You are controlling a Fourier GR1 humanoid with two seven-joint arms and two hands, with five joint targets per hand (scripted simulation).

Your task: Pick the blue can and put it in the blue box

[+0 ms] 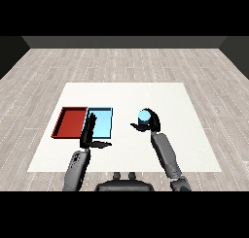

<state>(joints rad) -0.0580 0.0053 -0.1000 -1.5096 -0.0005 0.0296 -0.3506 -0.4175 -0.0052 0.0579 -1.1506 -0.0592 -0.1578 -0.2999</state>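
A blue can [144, 116] sits in my right hand [151, 121], whose fingers and thumb curl round it, right of the table's middle. The light blue tray [103, 127] lies to the left of it, beside the red tray [69, 122]. My left hand [90, 130] hovers at the light blue tray's near left edge, fingers straight and pointing away from me, thumb sticking out to the right, holding nothing.
The white table [185, 135] stretches wide to the right and behind the trays. The red tray lies near the table's left edge. Grey plank floor surrounds the table.
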